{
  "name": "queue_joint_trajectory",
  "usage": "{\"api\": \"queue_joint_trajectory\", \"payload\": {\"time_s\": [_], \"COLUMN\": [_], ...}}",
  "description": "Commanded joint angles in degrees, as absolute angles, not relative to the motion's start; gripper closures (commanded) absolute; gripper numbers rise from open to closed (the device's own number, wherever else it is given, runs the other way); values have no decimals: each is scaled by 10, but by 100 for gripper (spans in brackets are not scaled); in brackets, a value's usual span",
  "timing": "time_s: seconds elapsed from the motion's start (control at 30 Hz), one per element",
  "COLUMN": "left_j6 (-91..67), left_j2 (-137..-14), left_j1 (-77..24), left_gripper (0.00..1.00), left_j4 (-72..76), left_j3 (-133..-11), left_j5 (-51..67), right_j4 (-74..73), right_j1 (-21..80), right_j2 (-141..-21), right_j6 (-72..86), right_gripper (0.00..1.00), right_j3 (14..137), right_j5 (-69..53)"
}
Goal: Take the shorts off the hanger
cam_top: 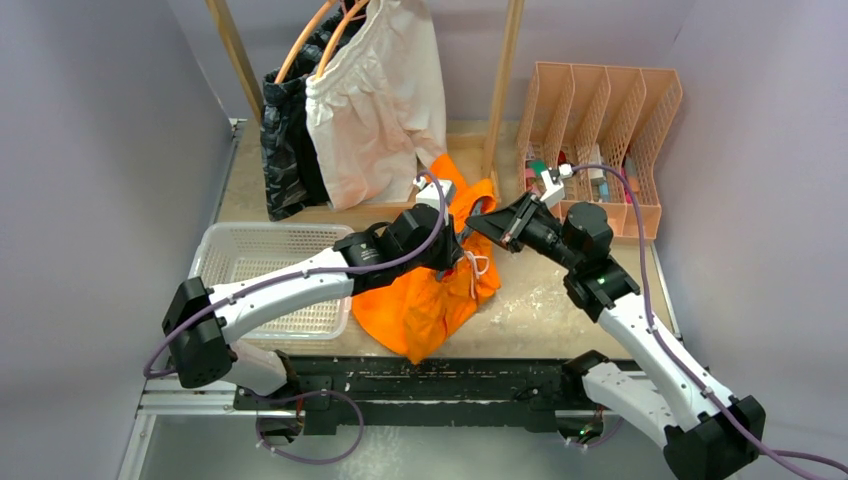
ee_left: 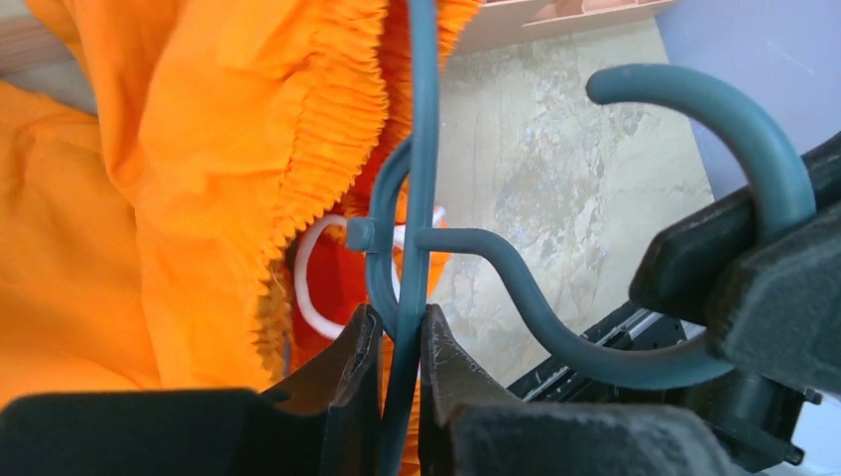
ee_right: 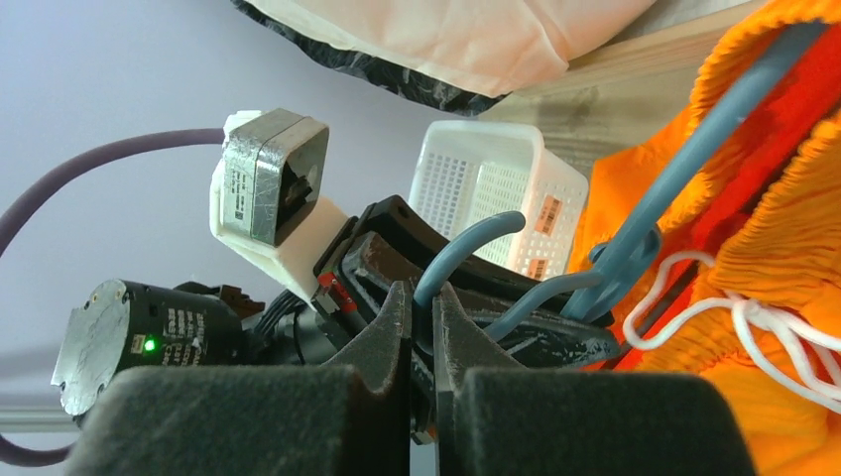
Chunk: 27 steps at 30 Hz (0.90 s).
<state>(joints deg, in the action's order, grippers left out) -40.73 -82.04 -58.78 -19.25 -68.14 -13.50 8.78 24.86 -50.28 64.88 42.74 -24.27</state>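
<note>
Orange shorts (cam_top: pixel 430 295) are down from the rack (cam_top: pixel 502 90) but not yet free: their gathered waistband is threaded on the grey-blue hanger (ee_left: pixel 423 119), so pulling them off it is left to do. White shorts (cam_top: pixel 375 110) and a dark pair (cam_top: pixel 290 150) hang on the rack, beyond both grippers. The left gripper (ee_left: pixel 402 332) pinches the hanger's wire, jaws nearly together, with the waistband just beside its fingers. The right gripper (ee_right: pixel 421 297) clamps the hook, and the orange cloth droops onto the table (cam_top: pixel 560 310) beneath.
</note>
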Motion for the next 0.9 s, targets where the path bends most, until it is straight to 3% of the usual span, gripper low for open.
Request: {"api": "queue_joint_trajectory", "payload": {"time_s": [0.0, 0.07, 0.13, 0.17, 0.23, 0.43, 0.57, 0.7, 0.87], "left_j6": [-417, -418, -417, -417, -413, -397, -397, -397, -395], "left_j2": [-823, -820, -808, -800, -783, -704, -668, -658, -652], "left_j1": [-567, -567, -567, -566, -567, -567, -567, -568, -571], "left_gripper": [100, 100, 100, 100, 100, 100, 100, 100, 100], "left_j4": [-161, -170, -172, -176, -203, -258, -289, -333, -349], "left_j3": [-694, -688, -675, -668, -666, -656, -665, -681, -705], "left_j5": [-120, -114, -101, -95, -88, -32, 20, 39, 54], "right_j4": [124, 122, 133, 110, 40, -139, -160, -144, -202], "right_j1": [249, 249, 249, 249, 249, 249, 249, 249, 249], "right_j2": [-484, -482, -478, -476, -470, -427, -394, -430, -528], "right_j6": [662, 659, 632, 611, 562, 410, 301, 167, 128], "right_gripper": [100, 95, 58, 44, 32, 27, 26, 35, 41], "right_j3": [449, 448, 449, 460, 494, 573, 564, 588, 651], "right_j5": [-249, -246, -242, -227, -177, 59, 153, -45, -156]}}
